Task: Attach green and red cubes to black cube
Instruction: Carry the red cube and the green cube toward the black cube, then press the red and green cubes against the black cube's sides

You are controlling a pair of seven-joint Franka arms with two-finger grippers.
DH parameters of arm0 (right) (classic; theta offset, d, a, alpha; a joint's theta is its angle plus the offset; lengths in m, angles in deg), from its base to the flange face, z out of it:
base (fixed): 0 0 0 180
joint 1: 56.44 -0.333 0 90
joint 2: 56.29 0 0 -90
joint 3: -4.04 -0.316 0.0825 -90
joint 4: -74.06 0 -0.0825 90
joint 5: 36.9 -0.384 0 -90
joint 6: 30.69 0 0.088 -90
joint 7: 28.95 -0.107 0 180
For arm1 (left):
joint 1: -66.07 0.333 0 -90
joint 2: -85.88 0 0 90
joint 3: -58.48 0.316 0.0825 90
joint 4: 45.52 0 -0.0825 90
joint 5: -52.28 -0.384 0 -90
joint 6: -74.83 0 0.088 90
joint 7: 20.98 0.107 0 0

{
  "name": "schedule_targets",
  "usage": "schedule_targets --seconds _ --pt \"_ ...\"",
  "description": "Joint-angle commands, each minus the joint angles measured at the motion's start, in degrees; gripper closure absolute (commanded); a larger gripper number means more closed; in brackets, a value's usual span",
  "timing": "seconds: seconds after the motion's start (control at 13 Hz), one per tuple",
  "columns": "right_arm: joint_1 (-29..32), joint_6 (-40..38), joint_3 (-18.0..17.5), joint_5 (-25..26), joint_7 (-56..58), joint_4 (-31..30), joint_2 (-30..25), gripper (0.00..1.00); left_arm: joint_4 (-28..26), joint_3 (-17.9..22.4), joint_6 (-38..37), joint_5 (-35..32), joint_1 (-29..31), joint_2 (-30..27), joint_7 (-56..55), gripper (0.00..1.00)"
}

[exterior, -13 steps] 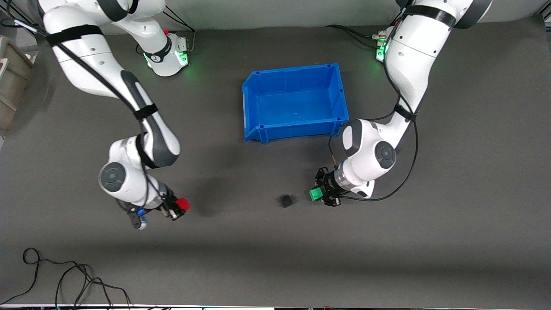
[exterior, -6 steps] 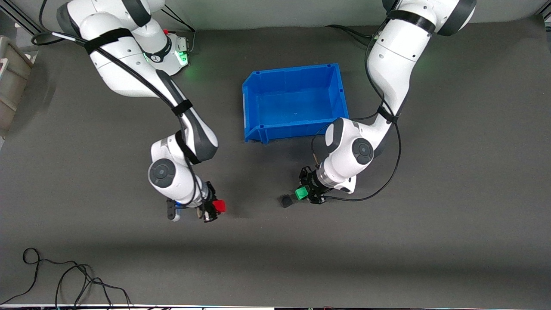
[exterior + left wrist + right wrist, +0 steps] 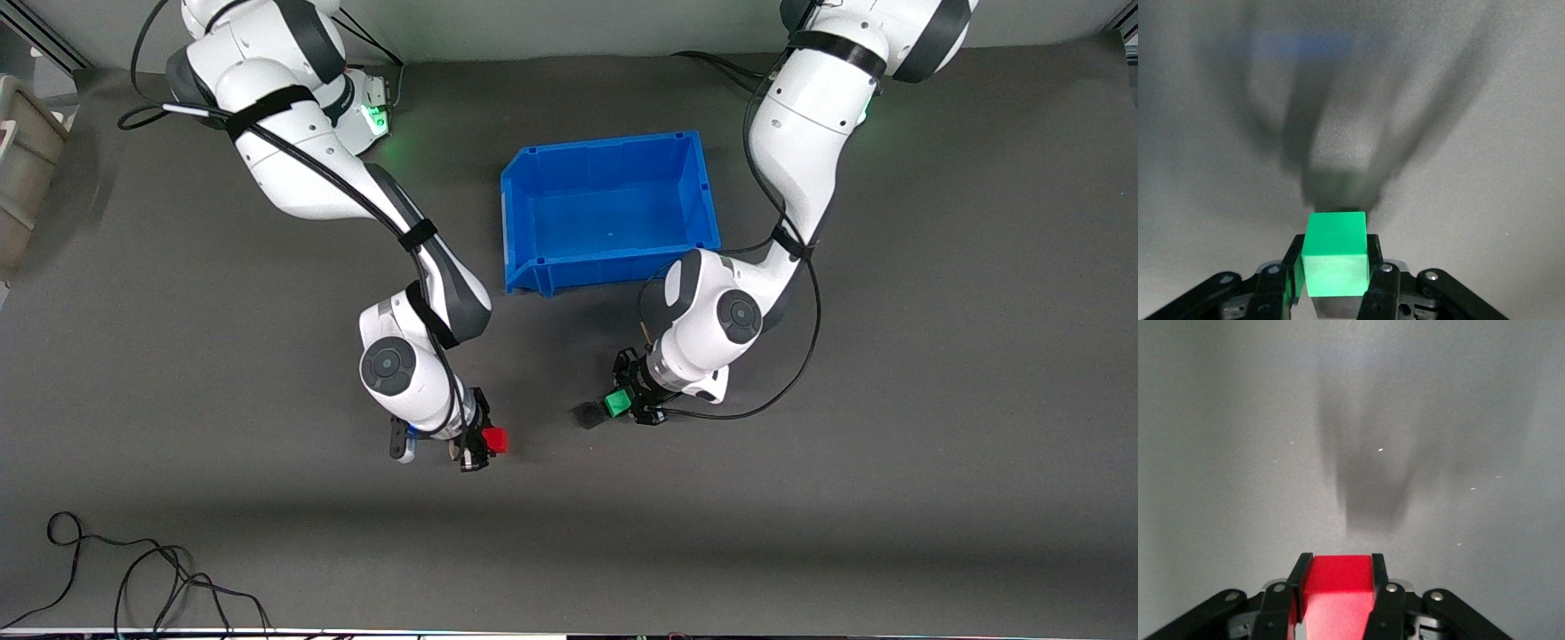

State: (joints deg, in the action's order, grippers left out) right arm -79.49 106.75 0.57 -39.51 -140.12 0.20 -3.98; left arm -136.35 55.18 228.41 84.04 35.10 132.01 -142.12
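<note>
Fingers (image 3: 1379, 287) of the left gripper (image 3: 633, 402) are squeezed tight on the green cube (image 3: 615, 403), and the fingers (image 3: 1383, 600) of the right gripper (image 3: 480, 441) are squeezed tight on the red cube (image 3: 494, 439). Both arms have been moving in toward the black cube (image 3: 587, 414), which sits on the grey tabletop (image 3: 800, 498), nearer to the front camera than the blue bin (image 3: 524, 191). A second ago the green cube was a little way off from the black cube, on the side toward the left arm's end of the tabletop. Now it is just beside the black cube, and from the front view it looks like the two may be touching, but I cannot tell for sure. In the left wrist view the black cube (image 3: 1338, 188) shows as a dark block right past the green cube. The red cube has come much closer too. It was far from the black cube a second ago, and now it is near it, on the side toward the right arm's end, but there is a clear gap between them. So I think the green cube is almost stuck on, and the red cube has a bit more way to go. The black cube has not moved. The left arm should push softly, or the black cube could slide away.
</note>
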Motion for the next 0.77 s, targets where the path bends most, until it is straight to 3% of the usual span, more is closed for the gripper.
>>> schedule_targets --seconds 0.0,0.46,0.69 --pt "-0.85 2.04 0.49 -0.82 -2.63 3.2 2.45 1.0 1.89 1.54 -0.04 -2.49 -1.9 1.07 -2.08 0.75" --pt "-2.43 9.42 0.31 -0.91 -7.29 3.55 4.65 1.0 1.98 1.45 -0.04 -7.84 -2.7 1.16 -1.38 0.75" --pt "-3.66 10.14 0.31 -0.91 -8.97 3.55 4.83 1.0 1.98 1.45 0.05 -7.07 -2.61 1.42 -2.34 0.75"
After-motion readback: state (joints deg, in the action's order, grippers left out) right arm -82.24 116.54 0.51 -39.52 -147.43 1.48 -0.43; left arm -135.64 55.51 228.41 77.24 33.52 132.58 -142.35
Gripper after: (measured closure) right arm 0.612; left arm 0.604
